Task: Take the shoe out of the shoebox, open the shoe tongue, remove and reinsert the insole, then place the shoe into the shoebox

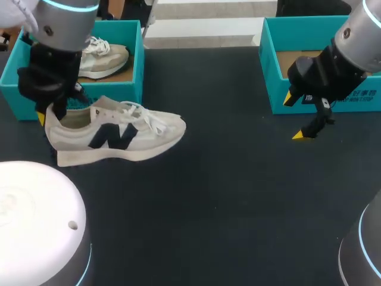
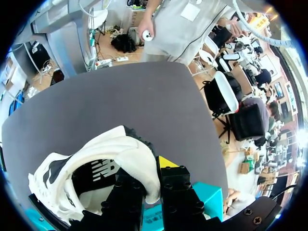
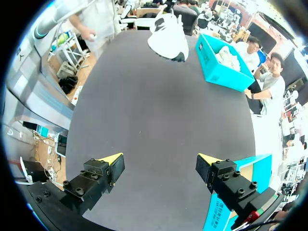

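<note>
With the left gripper [image 1: 58, 106] pinching only the heel rim of the shoe [image 1: 119, 134], just near of the left shoebox [image 1: 136, 77], the soft rim may slip free; the right gripper [image 3: 159, 164] hangs open.

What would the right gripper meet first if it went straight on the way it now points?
Probably the bare table, with nothing between it and the open fingers. The shoe lies far off, though depth is unclear.
</note>
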You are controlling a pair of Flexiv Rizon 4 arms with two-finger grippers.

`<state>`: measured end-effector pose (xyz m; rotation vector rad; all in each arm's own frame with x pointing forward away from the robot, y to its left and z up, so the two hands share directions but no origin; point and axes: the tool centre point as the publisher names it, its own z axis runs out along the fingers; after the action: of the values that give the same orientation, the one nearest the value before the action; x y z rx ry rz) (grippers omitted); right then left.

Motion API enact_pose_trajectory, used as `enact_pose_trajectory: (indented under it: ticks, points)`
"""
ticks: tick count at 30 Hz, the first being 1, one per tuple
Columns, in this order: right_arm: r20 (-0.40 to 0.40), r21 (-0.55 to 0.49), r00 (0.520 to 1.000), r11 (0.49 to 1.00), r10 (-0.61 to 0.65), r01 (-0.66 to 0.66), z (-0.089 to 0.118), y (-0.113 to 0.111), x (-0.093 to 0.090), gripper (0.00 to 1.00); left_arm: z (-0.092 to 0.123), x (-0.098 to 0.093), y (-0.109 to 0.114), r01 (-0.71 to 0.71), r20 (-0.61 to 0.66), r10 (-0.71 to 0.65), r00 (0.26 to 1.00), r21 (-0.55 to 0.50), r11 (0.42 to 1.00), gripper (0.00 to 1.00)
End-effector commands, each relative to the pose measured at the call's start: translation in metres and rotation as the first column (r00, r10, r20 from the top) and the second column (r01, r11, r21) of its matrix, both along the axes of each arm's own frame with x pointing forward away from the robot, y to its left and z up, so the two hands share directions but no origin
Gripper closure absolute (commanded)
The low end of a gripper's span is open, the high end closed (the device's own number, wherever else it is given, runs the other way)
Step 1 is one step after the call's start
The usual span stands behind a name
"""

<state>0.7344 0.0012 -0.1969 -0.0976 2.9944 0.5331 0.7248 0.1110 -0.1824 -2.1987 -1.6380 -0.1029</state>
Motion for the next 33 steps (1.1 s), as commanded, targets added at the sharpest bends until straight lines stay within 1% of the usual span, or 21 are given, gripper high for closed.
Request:
enact_pose_trajectory:
  ticks: [1, 7, 12, 18, 23, 26, 27, 28, 33]
  points:
    - [-0.001, -0.001, 1.000, 1.000, 0.000, 0.000, -0.001, 0.001, 0.001, 0.00, -0.011, -0.014, -0.011, 0.023, 0.061, -0.022, 0.998, -0.016, 1.000, 1.00]
    - [-0.001, -0.001, 1.000, 1.000, 0.000, 0.000, -0.001, 0.001, 0.001, 0.00, -0.029, -0.028, -0.049, 0.024, 0.090, -0.022, 0.996, -0.018, 1.000, 1.00]
    - [-0.001, -0.001, 1.000, 1.000, 0.000, 0.000, -0.001, 0.001, 0.001, 0.00, -0.043, -0.030, -0.076, 0.015, 0.089, -0.012, 0.996, -0.042, 0.999, 1.00]
    - [-0.001, -0.001, 1.000, 1.000, 0.000, 0.000, -0.001, 0.001, 0.001, 0.00, -0.060, -0.027, -0.101, 0.010, 0.030, -0.008, 1.000, -0.079, 0.997, 1.00]
    - [-0.001, -0.001, 1.000, 1.000, 0.000, 0.000, -0.001, 0.001, 0.001, 0.00, -0.079, -0.018, -0.120, 0.020, 0.033, -0.018, 0.999, -0.083, 0.996, 1.00]
    - [-0.001, -0.001, 1.000, 1.000, 0.000, 0.000, -0.001, 0.001, 0.001, 0.00, -0.092, -0.014, -0.132, 0.047, 0.060, -0.043, 0.997, -0.067, 0.997, 1.00]
    - [-0.001, -0.001, 1.000, 1.000, 0.000, 0.000, -0.001, 0.001, 0.001, 0.00, -0.096, -0.012, -0.136, 0.070, 0.073, -0.064, 0.995, -0.078, 0.994, 1.00]
    - [-0.001, -0.001, 1.000, 1.000, 0.000, 0.000, -0.001, 0.001, 0.001, 0.00, -0.100, -0.010, -0.139, 0.071, 0.080, -0.066, 0.995, -0.061, 0.996, 1.00]
    - [-0.001, -0.001, 1.000, 1.000, 0.000, 0.000, -0.001, 0.001, 0.001, 0.00, -0.114, 0.000, -0.146, 0.111, 0.110, -0.104, 0.989, -0.056, 0.992, 1.00]
